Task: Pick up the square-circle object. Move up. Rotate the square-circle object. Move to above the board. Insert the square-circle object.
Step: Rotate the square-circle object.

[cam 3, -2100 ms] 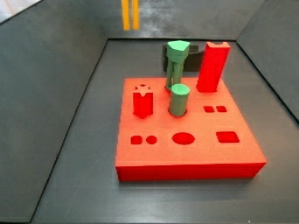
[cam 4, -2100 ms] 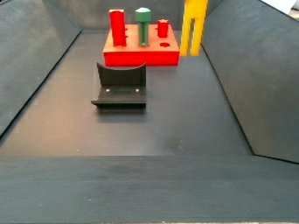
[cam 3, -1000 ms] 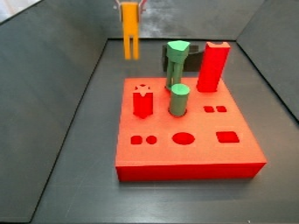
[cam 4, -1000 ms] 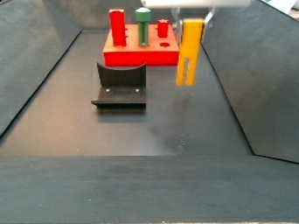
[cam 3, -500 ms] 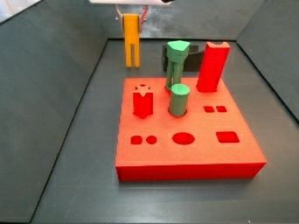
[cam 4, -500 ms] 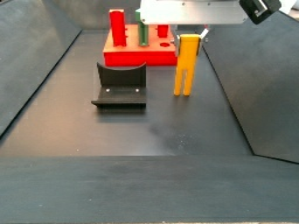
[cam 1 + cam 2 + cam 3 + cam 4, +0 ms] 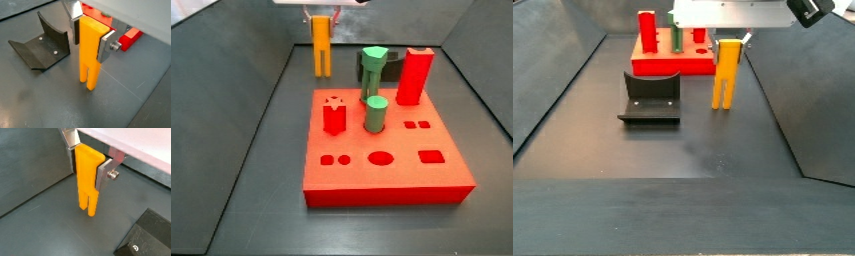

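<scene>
My end effector [image 7: 88, 31] is clamped on the square-circle object [image 7: 89, 55], silver fingers [image 7: 107, 44] pressing its upper part from both sides; both wrist views show it. Peg stands upright, forked prongs pointing down, apparently on the dark floor [image 7: 700, 150], though contact is hard to confirm in a side view. In a side view it sits beside the board [image 7: 673, 62], at about 3 o'clock from the fixture [image 7: 649, 97], which is apart from it.

Progress, my read: pick-up looks done, peg is now being set down, not lifted. Rotation, travel above the board [image 7: 385, 150] and insertion are all left.

Board already carries the red pillar [image 7: 414, 76] and two green pegs [image 7: 373, 72]; open cut-outs remain on its top face.

Hidden: my end effector body is cropped at the frame top in one side view, so only its lower edge shows above the fingers. Prong tips versus floor gap unclear. Can't tell which cut-out matches the peg. Board mostly blocked behind my fingers in a wrist view.
</scene>
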